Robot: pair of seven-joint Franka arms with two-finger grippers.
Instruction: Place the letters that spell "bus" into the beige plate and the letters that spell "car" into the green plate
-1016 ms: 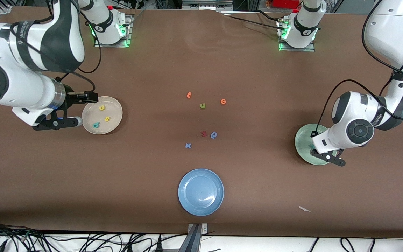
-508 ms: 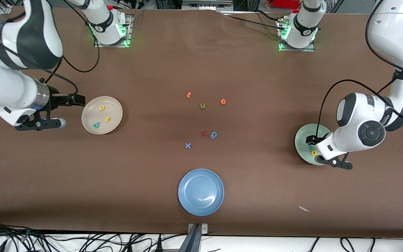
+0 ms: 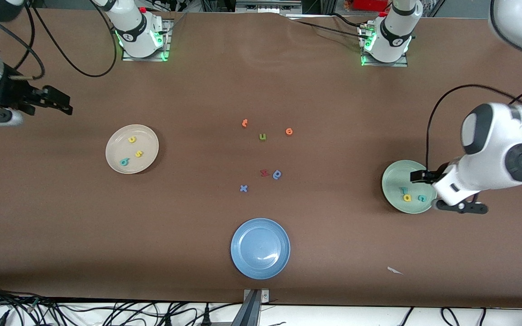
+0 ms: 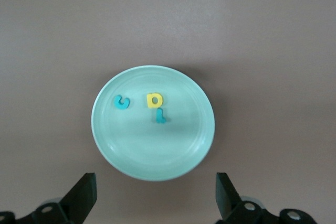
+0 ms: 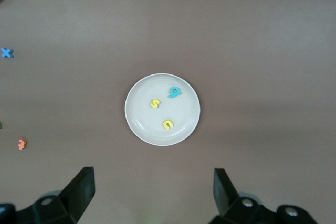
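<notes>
Letters first: teal foam "b" (image 3: 124, 161), yellow "u" (image 3: 132, 139) and yellow "s" (image 3: 138, 154) lie in the round cream-beige plate (image 3: 147, 159); teal "c" (image 3: 422, 198), yellow "a" (image 3: 407, 197) and teal "r" (image 3: 403, 189) lie in the round mint-green plate (image 3: 394, 174). My left pincer (image 3: 417, 177) hangs released over the green plate, my right pincer (image 3: 59, 103) released over the beige plate.

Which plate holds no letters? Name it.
The blue plate, nearest the front camera, is bare. The beige plate holds three letters, a teal one and two yellow; the green plate, beside the left claw, holds two teal and one yellow.
</notes>
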